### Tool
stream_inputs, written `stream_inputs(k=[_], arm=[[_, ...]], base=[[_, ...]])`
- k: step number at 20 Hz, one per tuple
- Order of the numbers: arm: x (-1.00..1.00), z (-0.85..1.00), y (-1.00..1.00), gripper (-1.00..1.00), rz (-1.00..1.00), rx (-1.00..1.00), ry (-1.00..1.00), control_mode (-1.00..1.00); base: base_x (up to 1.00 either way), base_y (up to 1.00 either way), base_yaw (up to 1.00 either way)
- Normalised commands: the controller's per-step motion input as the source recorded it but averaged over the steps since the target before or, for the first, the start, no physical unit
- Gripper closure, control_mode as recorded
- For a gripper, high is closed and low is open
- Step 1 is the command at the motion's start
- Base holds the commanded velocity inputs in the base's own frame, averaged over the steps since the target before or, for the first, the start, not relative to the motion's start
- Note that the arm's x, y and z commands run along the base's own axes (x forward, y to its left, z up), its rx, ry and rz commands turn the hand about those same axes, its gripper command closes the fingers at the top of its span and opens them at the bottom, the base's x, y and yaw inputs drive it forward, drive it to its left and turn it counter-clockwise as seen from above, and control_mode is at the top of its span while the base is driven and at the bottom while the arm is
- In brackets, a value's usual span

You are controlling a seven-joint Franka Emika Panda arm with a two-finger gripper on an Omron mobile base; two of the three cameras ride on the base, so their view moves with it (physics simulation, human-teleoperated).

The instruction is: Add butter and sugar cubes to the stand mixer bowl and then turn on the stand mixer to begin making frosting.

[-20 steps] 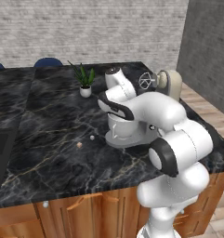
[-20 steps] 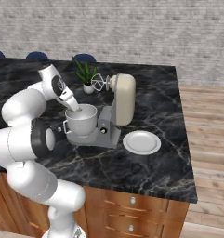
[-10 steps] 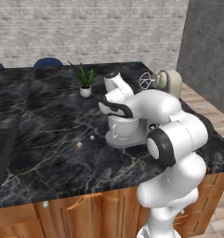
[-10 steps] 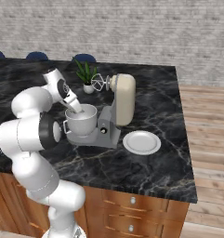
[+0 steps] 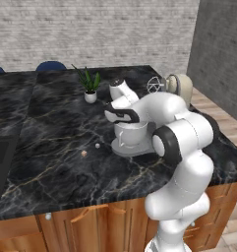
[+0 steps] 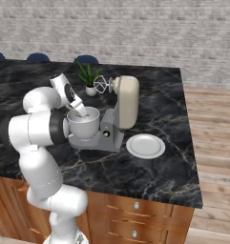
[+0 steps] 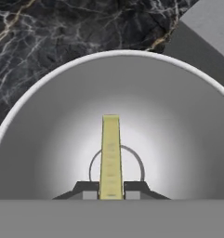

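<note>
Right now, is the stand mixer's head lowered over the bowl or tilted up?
Tilted up: the stand mixer's head stands raised, its whisk above and behind the bowl, not inside it.

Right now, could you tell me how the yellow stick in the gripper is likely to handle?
The yellow stick stands straight out from the shut gripper, so probably stiff. It is thin and long, so likely light, and apt to tip over inside the bowl if released.

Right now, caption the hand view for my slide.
Fingers pinch a yellow butter stick over the stand mixer bowl.
</note>
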Motion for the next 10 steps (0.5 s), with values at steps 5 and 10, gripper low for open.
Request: stream_inputs(k=[5,10], arm=[[0.29,-0.15,0.0,-1.0,0.0,0.0,0.02,-1.0],[0.13,-0.02,0.0,-1.0,0.0,0.0,0.01,-1.0]], base=[[0.0,0.0,0.0],[0.0,0.0,0.0]])
